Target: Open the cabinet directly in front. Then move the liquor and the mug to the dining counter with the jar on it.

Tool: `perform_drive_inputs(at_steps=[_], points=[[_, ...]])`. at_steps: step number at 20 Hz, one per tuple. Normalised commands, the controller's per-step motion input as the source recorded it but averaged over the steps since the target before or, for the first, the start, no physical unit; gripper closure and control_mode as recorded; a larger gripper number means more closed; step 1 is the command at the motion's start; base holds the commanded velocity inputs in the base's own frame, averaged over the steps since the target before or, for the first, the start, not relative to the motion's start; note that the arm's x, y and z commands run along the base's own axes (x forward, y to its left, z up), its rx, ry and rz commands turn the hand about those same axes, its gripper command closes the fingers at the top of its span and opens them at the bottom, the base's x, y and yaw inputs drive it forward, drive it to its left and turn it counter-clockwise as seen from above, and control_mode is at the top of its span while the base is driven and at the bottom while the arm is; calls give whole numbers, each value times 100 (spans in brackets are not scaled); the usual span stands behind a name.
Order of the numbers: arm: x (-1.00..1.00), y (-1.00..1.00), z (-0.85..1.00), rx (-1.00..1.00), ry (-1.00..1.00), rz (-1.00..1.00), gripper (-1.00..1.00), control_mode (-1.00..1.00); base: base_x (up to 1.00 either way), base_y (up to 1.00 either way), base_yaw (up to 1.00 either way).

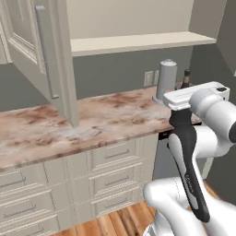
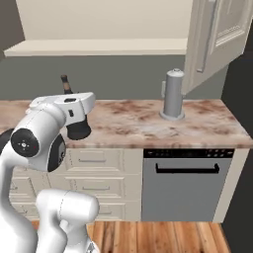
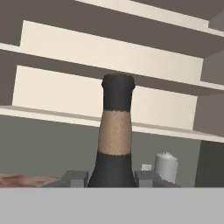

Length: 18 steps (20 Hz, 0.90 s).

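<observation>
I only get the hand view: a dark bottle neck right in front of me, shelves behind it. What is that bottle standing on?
Observer: The liquor is at the front edge of a marble counter over cream drawers.
Operator: And the little grey thing behind it?
Observer: That is a tall domed canister further along the same counter, just above a grey dishwasher.
Operator: Is a cupboard open anywhere?
Observer: Yes, the cabinet door stands open, jutting out over the counter, with a bare shelf beside it.
</observation>
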Motion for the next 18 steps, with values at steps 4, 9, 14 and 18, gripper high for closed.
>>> perform_drive_inputs(at_steps=[4,9,14,18], points=[[0,0,0,0,0,0,100,100,-76,-61,-15],[0,0,0,0,0,0,100,100,-18,-87,-10],[0,0,0,0,0,0,100,100,-32,-89,34],[0,0,0,0,0,0,100,100,-56,-35,77]])
